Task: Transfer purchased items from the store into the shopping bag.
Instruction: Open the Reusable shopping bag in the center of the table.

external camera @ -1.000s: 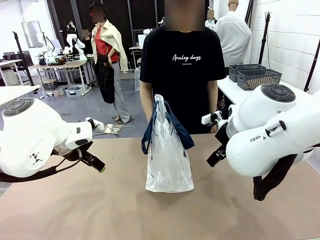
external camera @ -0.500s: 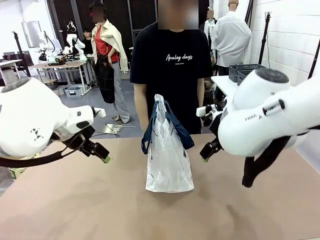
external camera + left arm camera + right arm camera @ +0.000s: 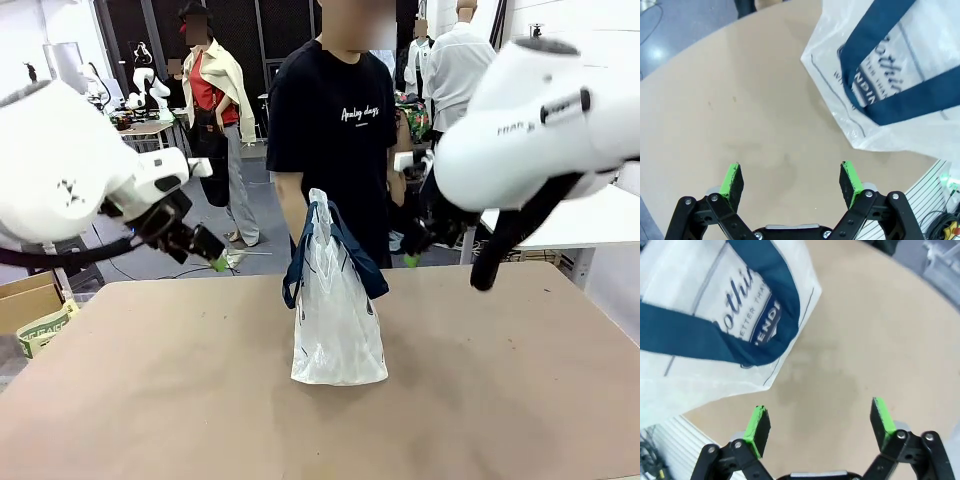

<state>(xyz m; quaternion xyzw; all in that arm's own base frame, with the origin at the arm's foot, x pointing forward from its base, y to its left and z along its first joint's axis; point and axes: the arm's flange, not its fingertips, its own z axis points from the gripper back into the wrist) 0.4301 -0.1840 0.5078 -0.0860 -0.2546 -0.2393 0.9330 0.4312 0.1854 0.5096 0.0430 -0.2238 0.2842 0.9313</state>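
Brown tabletop (image 3: 150, 400), busy workshop behind; a person (image 3: 335, 130) in a dark tee stands at the far edge. Shopping bag (image 3: 335, 330) stands upright at mid-table, just in front of the person. Its navy strap handles (image 3: 297, 272) droop down both sides and its mouth is pinched nearly closed on top. Left gripper (image 3: 790, 172) hangs above the table to the bag's left, fingers spread wide, nothing between them. Right gripper (image 3: 819, 417) hangs on the bag's other side, likewise wide and empty. Neither touches the bag.

Bag looks like thin film, so probably light, soft and slippery, apt to crumple or tip if nudged. Best hold is likely a strap or the rim beside it, one on each side, to spread the mouth.
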